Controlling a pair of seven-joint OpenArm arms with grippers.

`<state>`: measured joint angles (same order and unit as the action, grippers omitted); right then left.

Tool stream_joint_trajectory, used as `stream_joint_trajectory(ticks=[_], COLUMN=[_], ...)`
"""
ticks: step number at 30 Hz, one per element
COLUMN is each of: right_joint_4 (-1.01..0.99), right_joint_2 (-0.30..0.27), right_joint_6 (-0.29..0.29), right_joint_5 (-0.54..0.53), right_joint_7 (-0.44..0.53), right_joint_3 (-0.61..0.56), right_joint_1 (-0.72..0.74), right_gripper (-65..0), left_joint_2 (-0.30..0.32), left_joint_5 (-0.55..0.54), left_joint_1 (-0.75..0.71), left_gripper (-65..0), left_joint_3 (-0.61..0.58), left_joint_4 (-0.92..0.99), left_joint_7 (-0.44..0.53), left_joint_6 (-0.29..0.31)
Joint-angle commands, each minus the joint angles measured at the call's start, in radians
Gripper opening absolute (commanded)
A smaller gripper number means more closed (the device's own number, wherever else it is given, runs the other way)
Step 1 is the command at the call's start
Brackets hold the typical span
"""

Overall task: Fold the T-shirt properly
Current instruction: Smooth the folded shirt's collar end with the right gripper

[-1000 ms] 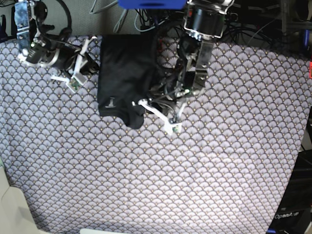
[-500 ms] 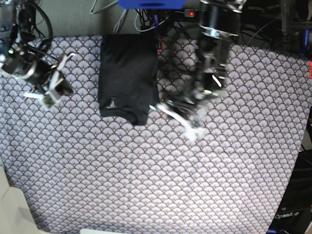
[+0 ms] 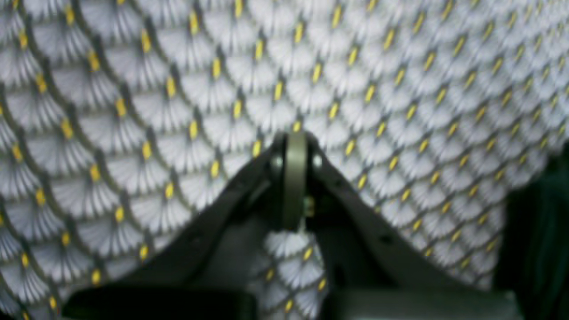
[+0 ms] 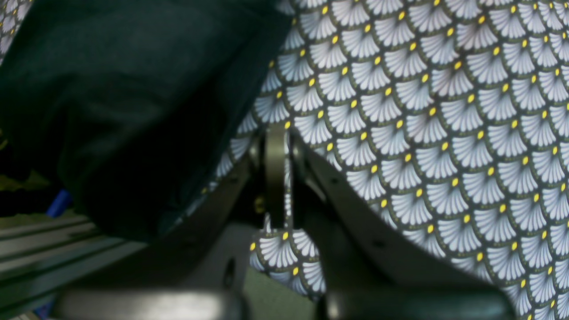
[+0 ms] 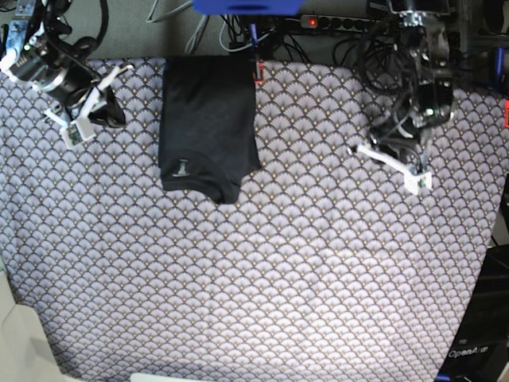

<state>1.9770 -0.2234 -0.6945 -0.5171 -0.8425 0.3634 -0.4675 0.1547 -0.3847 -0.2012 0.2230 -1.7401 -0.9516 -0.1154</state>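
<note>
Grey scallop-patterned cloth (image 5: 262,278) spread over the whole bench, fan shapes in pale grey with dark outlines and small yellow dots, lying smooth and flat

Black T-shirt (image 5: 207,127) at the far edge, left of centre: folded into a tall narrow rectangle, soft matt fabric, long sides fairly straight, near edge uneven with a rounded corner sagging out at the near right; small pale grey mark (image 5: 182,167) close to the near left corner

Left hand (image 5: 392,165) over the cloth on the right side of the scene, well apart from the T-shirt, black fingers pressed together and clamped on nothing, only patterned cloth beneath in the left wrist view (image 3: 291,178)

Right hand (image 5: 86,111) at the far left, near the T-shirt's left side but clear of it, fingers drawn together and empty; in the right wrist view (image 4: 275,173) the dark fabric (image 4: 133,98) filling the upper left, just beside the fingertips, not touching as far as can be told

Tangle of black cables (image 5: 238,24) and a blue block (image 5: 246,6) behind the far edge of the bench; power strip with a red light (image 5: 312,21) further right
</note>
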Motion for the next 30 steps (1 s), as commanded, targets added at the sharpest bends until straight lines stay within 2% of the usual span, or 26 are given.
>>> stream_joint_trajectory(ticks=[1, 4, 12, 14, 18, 20, 25, 30], right_joint_4=[0.02, 0.032, 0.048, 0.048, 0.048, 0.048, 0.04, 0.035], right_joint_2=[-0.003, -0.003, -0.031, -0.037, -0.038, -0.035, -0.032, -0.031], right_joint_6=[-0.004, -0.004, -0.004, -0.004, -0.004, -0.004, -0.004, -0.004], right_joint_5=[-0.018, -0.051, -0.262, -0.341, -0.423, -0.453, -0.464, -0.412], right_joint_7=[0.019, 0.013, -0.083, -0.116, -0.131, -0.126, -0.067, -0.036], right_joint_3=[-0.01, -0.048, -0.071, -0.071, -0.074, -0.111, -0.246, -0.361], right_joint_1=[0.003, 0.019, 0.063, 0.065, 0.056, 0.036, 0.014, 0.014], right_gripper=[-65.0, -65.0, -65.0, -65.0, -65.0, -65.0, -64.4, -64.4], left_joint_2=[0.007, 0.0, -0.025, -0.025, -0.028, -0.027, -0.025, -0.025], left_joint_5=[-0.003, -0.004, -0.003, -0.001, -0.003, -0.004, 0.0, 0.0], left_joint_1=[0.003, -0.019, -0.034, -0.037, -0.047, -0.047, -0.045, -0.045], left_gripper=[-65.0, -65.0, -65.0, -65.0, -65.0, -65.0, -65.0, -65.0], left_joint_3=[0.003, 0.003, 0.0, 0.0, 0.002, 0.002, 0.002, 0.002], left_joint_4=[-0.014, -0.016, -0.025, -0.025, -0.027, -0.027, -0.027, -0.025], left_joint_7=[0.013, 0.013, 0.013, 0.013, 0.013, 0.013, 0.013, 0.013], left_joint_6=[0.004, 0.004, 0.004, 0.004, 0.004, 0.004, 0.004, 0.004])
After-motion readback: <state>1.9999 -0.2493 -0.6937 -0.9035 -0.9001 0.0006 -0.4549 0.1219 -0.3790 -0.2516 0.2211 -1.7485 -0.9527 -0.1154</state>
